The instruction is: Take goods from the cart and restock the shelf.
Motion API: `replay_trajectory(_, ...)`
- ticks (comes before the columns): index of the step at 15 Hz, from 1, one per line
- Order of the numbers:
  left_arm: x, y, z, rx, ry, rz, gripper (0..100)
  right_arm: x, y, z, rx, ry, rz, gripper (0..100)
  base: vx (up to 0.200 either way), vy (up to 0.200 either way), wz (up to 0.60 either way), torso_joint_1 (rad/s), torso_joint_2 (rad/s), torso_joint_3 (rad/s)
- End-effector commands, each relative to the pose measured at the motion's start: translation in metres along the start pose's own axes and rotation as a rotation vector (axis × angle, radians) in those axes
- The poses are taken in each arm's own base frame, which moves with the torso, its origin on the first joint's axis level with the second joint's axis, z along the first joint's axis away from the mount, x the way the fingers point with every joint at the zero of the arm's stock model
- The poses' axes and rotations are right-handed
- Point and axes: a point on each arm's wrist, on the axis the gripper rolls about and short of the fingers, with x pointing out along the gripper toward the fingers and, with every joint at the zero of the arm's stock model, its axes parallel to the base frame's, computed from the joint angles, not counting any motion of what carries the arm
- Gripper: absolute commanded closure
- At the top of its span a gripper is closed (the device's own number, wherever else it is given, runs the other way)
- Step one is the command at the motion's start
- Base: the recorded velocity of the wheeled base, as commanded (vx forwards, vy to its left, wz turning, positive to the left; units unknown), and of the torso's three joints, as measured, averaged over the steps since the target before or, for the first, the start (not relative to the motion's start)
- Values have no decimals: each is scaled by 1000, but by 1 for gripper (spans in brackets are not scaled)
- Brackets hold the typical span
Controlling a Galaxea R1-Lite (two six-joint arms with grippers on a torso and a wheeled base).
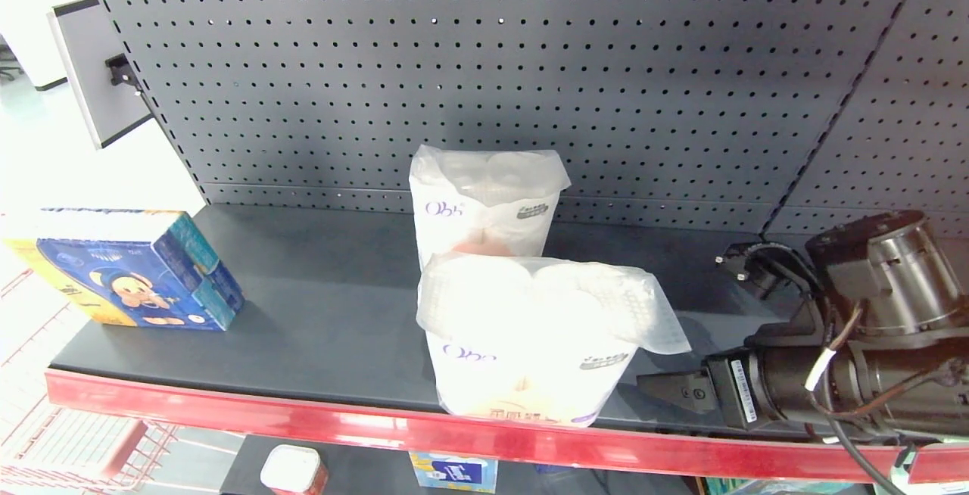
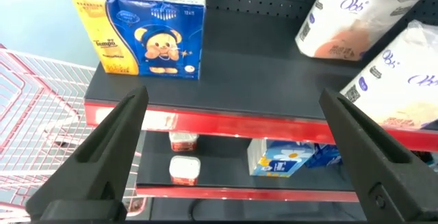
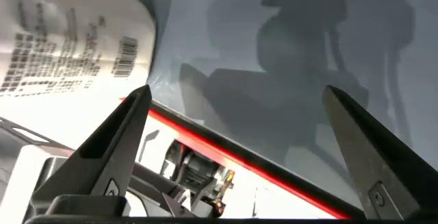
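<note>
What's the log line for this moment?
shelf: front roll pack, back roll pack, blue tissue pack at left end | right tool: open, beside front roll pack | left tool: open, facing shelf front

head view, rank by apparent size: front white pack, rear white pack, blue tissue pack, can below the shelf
1. front white pack, also nearest the camera
2-3. blue tissue pack and rear white pack: look alike; the rear one is farther and partly hidden
4. can, cut by the frame edge
</note>
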Motion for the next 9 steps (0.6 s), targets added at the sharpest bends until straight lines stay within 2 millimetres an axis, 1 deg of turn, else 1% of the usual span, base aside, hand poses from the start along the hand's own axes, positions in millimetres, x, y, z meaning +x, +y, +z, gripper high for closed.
replay_trajectory(1,4,0,1,-2,13,2,0,5,3,-1,-10,20,-3,0,0,0,0,0,0,0)
replay_trajectory(3,3,0,1,-2,11,2,0,8,3,1,-10,24,-8,0,0,0,0,0,0,0)
replay_trajectory(7,3,0,1,0,6,6,0,20,3,1,-12,51,-49,0,0,0,0,0,0,0)
replay_trajectory(9,3,0,2,1,1,7,0,23,6,6,-19,46,-41,0,0,0,0,0,0,0)
